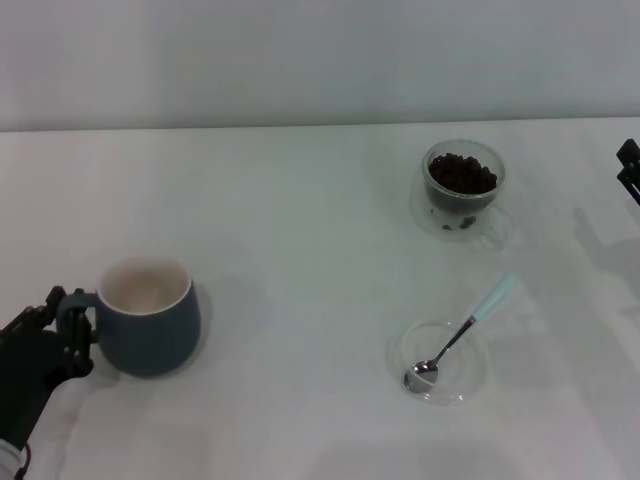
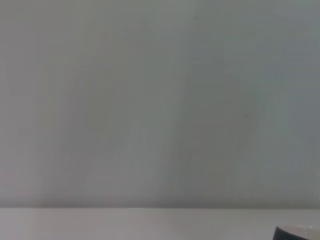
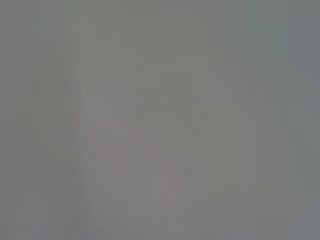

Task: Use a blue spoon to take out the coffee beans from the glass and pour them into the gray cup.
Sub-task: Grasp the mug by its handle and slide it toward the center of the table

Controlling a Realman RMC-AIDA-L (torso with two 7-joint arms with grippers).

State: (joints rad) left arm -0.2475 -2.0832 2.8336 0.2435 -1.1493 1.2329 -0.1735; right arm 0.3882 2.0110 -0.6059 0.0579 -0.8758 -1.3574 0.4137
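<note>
Head view puts the blue spoon at lower right, bowl resting in a clear saucer, its long axis running up and right, handle end nearest the right gripper at the right edge. That arm is nearer; its finger opening I cannot tell. Above sits the glass of coffee beans. At lower left the left gripper seems closed around the gray cup handle.
</note>
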